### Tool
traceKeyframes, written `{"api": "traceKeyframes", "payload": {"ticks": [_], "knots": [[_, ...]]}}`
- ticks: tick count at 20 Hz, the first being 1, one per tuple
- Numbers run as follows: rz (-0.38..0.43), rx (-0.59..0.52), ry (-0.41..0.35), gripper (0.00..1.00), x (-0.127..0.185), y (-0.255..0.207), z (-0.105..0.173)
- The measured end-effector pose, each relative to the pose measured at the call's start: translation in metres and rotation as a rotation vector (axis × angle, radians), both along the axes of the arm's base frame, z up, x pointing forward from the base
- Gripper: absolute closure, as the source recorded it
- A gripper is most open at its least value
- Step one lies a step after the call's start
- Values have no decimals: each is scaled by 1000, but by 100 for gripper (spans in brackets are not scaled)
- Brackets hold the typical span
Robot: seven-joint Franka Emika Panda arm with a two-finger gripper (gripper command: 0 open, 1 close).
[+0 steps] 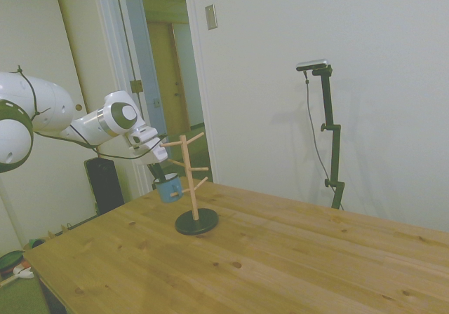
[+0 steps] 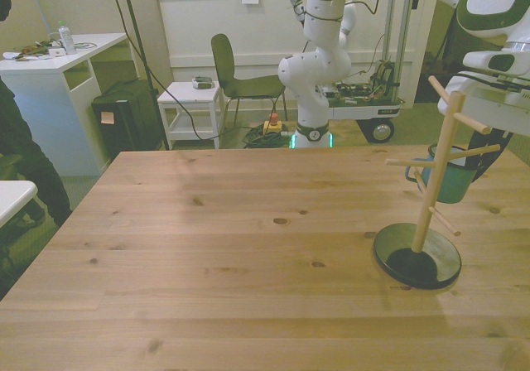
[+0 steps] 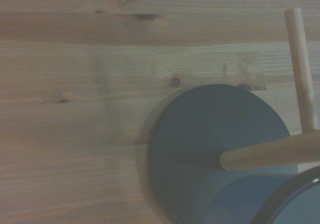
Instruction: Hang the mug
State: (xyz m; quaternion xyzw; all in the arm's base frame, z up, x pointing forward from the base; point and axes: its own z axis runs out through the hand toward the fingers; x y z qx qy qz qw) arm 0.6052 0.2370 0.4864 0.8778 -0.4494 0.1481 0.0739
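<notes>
Mug (image 1: 168, 188) is off the tabletop (image 1: 280, 258), carried by the gripper (image 1: 160, 174) and held just beside the wooden peg stand (image 1: 189, 177); in the front view it sits behind the stand's post, on the front view's right, level with the middle pegs; the gripper appears clamped on the mug's rim, though the fingers themselves are largely masked by the mug and the wrist housing.

Risks, as judged: the handle is at a lower peg, but whether it is around that peg yet cannot be told; if the handle loop is off line with that peg, the mug body may strike the peg or post; the stand rests free on its dark round base (image 2: 416, 257), so a sideways push could tip or slide it; letting go before the handle is fully seated would drop the mug to the tabletop.

Containers: the mug is the only one; its interior is only partly visible, contents cannot be told.
</notes>
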Motion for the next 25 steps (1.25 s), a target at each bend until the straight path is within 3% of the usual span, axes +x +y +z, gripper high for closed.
{"api": "traceKeyframes", "payload": {"ticks": [14, 17, 21, 25], "knots": [[15, 6, -14, 0, -9, 7, 11], [71, 12, -1, 0, -38, 36, 10], [156, 27, -16, 0, -103, 71, 2], [175, 90, -68, 0, -155, 62, 7]]}}
